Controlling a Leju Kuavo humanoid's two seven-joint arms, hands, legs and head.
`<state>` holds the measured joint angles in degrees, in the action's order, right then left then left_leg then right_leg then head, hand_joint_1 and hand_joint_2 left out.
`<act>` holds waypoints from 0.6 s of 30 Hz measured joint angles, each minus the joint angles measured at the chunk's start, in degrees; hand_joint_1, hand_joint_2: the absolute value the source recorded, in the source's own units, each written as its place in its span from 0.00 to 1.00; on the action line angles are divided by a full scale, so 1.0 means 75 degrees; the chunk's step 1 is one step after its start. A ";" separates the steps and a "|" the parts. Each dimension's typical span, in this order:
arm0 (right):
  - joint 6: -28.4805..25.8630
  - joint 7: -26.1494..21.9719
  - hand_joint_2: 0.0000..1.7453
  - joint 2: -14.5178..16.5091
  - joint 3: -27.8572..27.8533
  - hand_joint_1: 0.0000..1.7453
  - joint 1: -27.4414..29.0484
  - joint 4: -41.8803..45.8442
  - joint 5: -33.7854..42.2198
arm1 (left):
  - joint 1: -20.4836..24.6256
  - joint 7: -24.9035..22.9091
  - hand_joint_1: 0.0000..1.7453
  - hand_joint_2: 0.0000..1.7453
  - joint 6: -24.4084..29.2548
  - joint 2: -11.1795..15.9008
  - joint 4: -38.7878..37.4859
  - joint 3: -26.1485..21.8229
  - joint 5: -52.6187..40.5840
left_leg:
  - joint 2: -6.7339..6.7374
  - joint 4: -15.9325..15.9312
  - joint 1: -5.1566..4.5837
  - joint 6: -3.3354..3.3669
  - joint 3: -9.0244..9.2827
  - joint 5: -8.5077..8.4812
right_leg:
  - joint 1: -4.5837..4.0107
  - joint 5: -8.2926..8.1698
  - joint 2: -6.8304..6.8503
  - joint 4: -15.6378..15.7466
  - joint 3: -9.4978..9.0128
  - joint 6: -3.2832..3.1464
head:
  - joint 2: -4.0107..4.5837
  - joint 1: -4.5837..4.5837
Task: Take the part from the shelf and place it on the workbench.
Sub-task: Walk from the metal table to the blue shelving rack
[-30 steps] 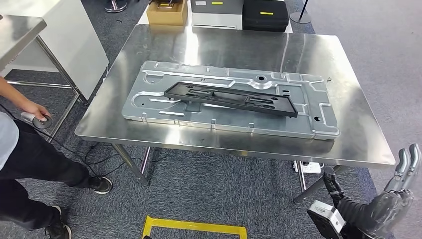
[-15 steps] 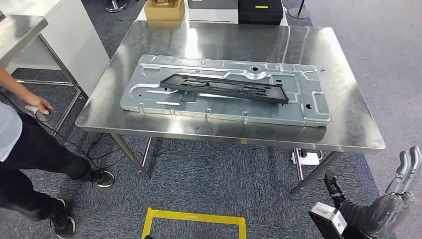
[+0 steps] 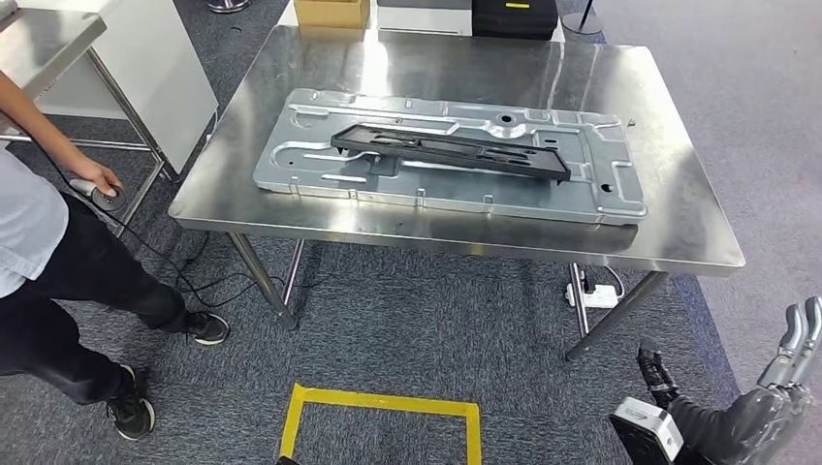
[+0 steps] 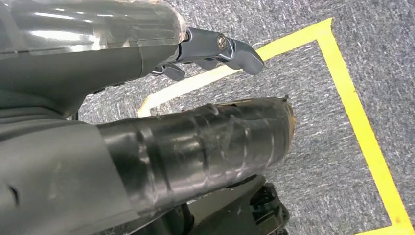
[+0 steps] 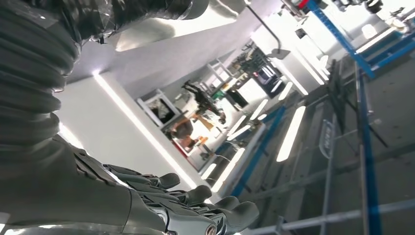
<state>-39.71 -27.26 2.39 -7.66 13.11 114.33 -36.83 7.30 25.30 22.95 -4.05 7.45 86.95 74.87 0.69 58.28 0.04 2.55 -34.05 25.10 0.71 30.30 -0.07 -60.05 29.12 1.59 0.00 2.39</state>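
A long black plastic part [image 3: 451,152] lies flat on a large stamped sheet-metal panel [image 3: 606,199], which rests on the steel workbench [image 3: 436,58] ahead of me. My right hand [image 3: 790,373] hangs low at the near right, well short of the bench, with its fingers straight and apart and nothing in them. The right wrist view has the same hand [image 5: 195,210] empty against a ceiling and blue racking. My left hand [image 4: 147,63] hangs above the grey carpet, holding nothing, its fingers [image 4: 230,49] loosely extended.
A person [image 3: 39,242] stands at the left, one hand on a small corded device [image 3: 97,189]. A yellow tape square [image 3: 378,402] marks the carpet in front of me. Boxes [image 3: 334,12] sit beyond the bench, a white cabinet [image 3: 145,68] to its left, and a power strip [image 3: 591,295] underneath.
The whole picture has shifted, so the camera has moved; the bench now sits higher and further off. My right hand sits lower in the frame, still empty. The part stays on the panel.
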 joint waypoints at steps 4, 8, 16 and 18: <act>0.0019 0.0248 1.00 0.0034 -0.0353 0.00 0.0114 -0.0234 -0.0012 | -0.0010 -0.0004 0.00 0.00 0.0001 -0.0005 -0.0001 -0.0002 0.0069 | -0.0020 0.0060 -0.0001 -0.0195 -0.0075 -0.0084 | -0.0033 -0.0056 0.0004 0.0349 -0.0069 -0.0211 | 0.0000 0.0001; 0.0323 0.0440 1.00 0.0201 -0.1061 0.00 0.0104 -0.1232 -0.0093 | -0.0023 -0.0001 0.00 0.00 0.0007 -0.0010 0.0001 -0.0003 0.0159 | -0.0043 0.1254 0.0045 -0.0345 -0.0486 0.1013 | 0.0003 -0.0316 0.0055 0.0389 0.0212 -0.0406 | 0.0000 -0.0014; 0.0676 -0.0025 1.00 0.0329 -0.3836 0.00 -0.0867 -0.5802 -0.0998 | -0.0022 -0.0046 0.00 0.00 0.0023 -0.0007 0.0000 -0.0003 0.0336 | -0.0087 -0.0067 0.0019 -0.0226 0.0992 0.0710 | -0.0023 -0.0727 0.0079 0.0254 0.0739 -0.0219 | 0.0000 -0.0014; 0.0575 -0.0058 1.00 0.0214 -0.4613 0.00 -0.1171 -0.7293 -0.1308 | -0.0026 -0.0066 0.00 0.00 0.0024 -0.0006 -0.0001 -0.0003 0.0373 | -0.0102 -0.0270 -0.0009 -0.0151 0.1038 0.0736 | -0.0025 -0.0825 0.0093 0.0272 0.0755 -0.0110 | 0.0001 -0.0012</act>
<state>-35.40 -27.70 4.00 -42.25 4.32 59.63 -46.64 7.10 24.80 23.13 -4.10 7.44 86.93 77.67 -0.07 56.26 -0.03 1.42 -26.26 30.63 0.53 24.11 0.63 -58.01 34.78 0.77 0.01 2.30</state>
